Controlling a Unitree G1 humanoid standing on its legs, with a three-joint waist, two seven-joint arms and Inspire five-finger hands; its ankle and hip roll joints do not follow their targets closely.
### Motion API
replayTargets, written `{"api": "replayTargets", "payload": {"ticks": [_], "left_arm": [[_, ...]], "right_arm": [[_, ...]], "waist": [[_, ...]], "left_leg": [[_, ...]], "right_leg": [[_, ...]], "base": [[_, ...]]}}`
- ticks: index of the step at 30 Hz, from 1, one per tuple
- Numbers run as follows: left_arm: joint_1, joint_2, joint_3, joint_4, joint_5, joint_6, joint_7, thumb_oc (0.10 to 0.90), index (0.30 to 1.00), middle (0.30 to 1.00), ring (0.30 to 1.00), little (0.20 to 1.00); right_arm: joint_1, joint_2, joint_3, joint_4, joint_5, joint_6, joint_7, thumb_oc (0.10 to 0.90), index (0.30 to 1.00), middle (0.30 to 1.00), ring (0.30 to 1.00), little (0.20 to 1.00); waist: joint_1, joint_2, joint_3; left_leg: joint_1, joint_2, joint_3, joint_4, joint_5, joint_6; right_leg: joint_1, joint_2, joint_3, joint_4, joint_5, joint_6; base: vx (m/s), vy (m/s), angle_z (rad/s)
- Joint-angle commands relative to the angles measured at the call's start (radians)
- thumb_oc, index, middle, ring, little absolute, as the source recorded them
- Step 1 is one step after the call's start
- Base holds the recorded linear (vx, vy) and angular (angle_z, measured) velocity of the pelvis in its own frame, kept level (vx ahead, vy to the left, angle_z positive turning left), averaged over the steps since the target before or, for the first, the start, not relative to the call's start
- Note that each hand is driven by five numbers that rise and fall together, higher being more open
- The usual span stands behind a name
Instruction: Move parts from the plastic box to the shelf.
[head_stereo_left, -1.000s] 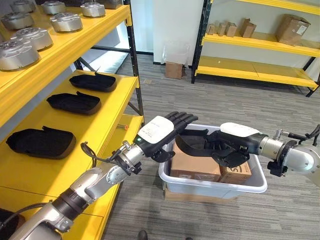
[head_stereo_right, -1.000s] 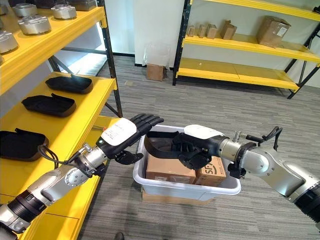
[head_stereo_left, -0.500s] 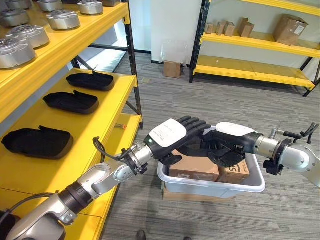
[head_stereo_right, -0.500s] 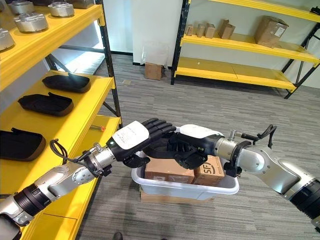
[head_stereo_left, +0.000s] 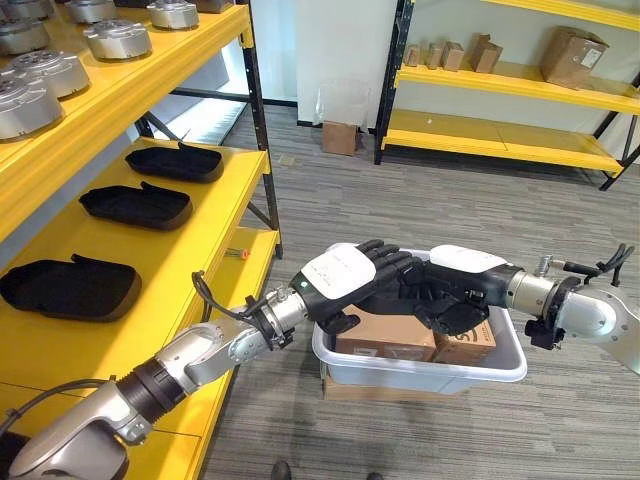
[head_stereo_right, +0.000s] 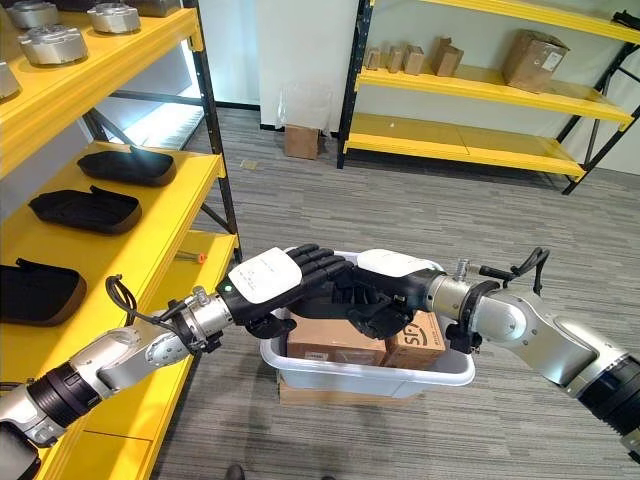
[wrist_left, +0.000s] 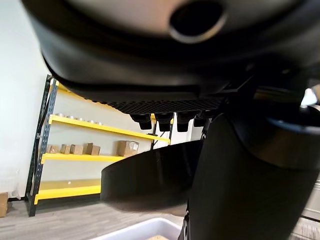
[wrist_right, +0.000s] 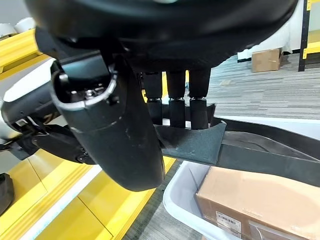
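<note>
Over the plastic box (head_stereo_left: 420, 362), the right robot hand (head_stereo_left: 455, 296) grips a black tray (wrist_right: 260, 152); the left robot hand (head_stereo_left: 345, 280), fingers straight, lies against it.

- The floor (head_stereo_left: 420, 205) is grey carpet in a streaked, plank-like pattern.
- A white wall (head_stereo_left: 345, 45) stands at the back.
- A yellow shelf rack (head_stereo_left: 150, 260) with black posts runs along the left; its top level carries round silver metal parts (head_stereo_left: 118, 38) and the level below carries 3 black trays (head_stereo_left: 135, 205).
- A 2nd yellow rack (head_stereo_left: 500, 135) lines the far wall, with brown cardboard boxes (head_stereo_left: 572, 52) on a middle level.
- A small cardboard box (head_stereo_left: 340, 136) sits on the floor beside that rack's post.
- Bright light falls on the floor behind the left rack (head_stereo_left: 205, 120).
</note>
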Motion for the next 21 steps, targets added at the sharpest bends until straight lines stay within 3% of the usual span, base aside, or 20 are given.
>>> {"api": "replayTargets", "payload": {"ticks": [1,15,17,18,19,21], "left_arm": [[-0.128,-0.001,-0.021,0.040,0.010,-0.035,0.034,0.900,1.000,1.000,1.000,1.000],[-0.106,-0.053,-0.007,0.236,0.066,0.014,0.063,0.900,1.000,1.000,1.000,1.000],[-0.116,-0.067,-0.014,0.253,0.075,0.018,0.063,0.449,0.369,0.369,0.369,0.369],[-0.116,-0.068,-0.014,0.254,0.075,0.018,0.063,0.449,0.369,0.369,0.369,0.369],[-0.119,-0.070,-0.019,0.254,0.077,0.015,0.060,0.400,0.300,0.300,0.300,0.300],[-0.132,-0.078,-0.028,0.258,0.077,0.011,0.058,0.400,0.300,0.300,0.300,0.300]], "right_arm": [[-0.191,0.010,-0.024,-0.031,0.093,-0.055,-0.060,0.400,0.300,0.300,0.300,0.300],[-0.206,0.020,-0.041,-0.058,0.125,-0.056,-0.058,0.400,0.300,0.300,0.300,0.300],[-0.214,0.022,-0.046,-0.066,0.138,-0.057,-0.057,0.400,0.300,0.300,0.300,0.300],[-0.214,0.021,-0.047,-0.066,0.138,-0.057,-0.056,0.400,0.300,0.300,0.300,0.300],[-0.215,0.021,-0.050,-0.070,0.145,-0.058,-0.055,0.400,0.300,0.300,0.300,0.300],[-0.219,0.030,-0.053,-0.076,0.151,-0.059,-0.054,0.400,0.300,0.300,0.300,0.300]], "waist": [[0.024,-0.032,-0.103],[0.014,-0.033,-0.102],[0.010,-0.032,-0.103],[0.010,-0.032,-0.103],[0.009,-0.032,-0.104],[0.006,-0.030,-0.104]], "left_leg": [[0.079,0.127,0.003,0.041,-0.153,-0.063],[0.087,0.132,0.016,0.037,-0.160,-0.065],[0.088,0.132,0.019,0.037,-0.161,-0.066],[0.088,0.132,0.020,0.037,-0.161,-0.066],[0.088,0.132,0.020,0.036,-0.161,-0.065],[0.089,0.131,0.022,0.035,-0.161,-0.065]], "right_leg": [[-0.053,-0.084,-0.019,0.083,-0.087,0.081],[-0.051,-0.079,-0.010,0.081,-0.094,0.080],[-0.052,-0.079,-0.007,0.080,-0.094,0.080],[-0.052,-0.079,-0.007,0.080,-0.094,0.080],[-0.052,-0.079,-0.005,0.080,-0.094,0.079],[-0.053,-0.079,-0.003,0.079,-0.094,0.080]], "base": [[0.00,0.000,0.00],[0.00,0.000,0.00],[0.00,0.000,0.00],[0.01,0.004,-0.08],[0.00,0.004,-0.08],[0.00,0.009,-0.07]]}}
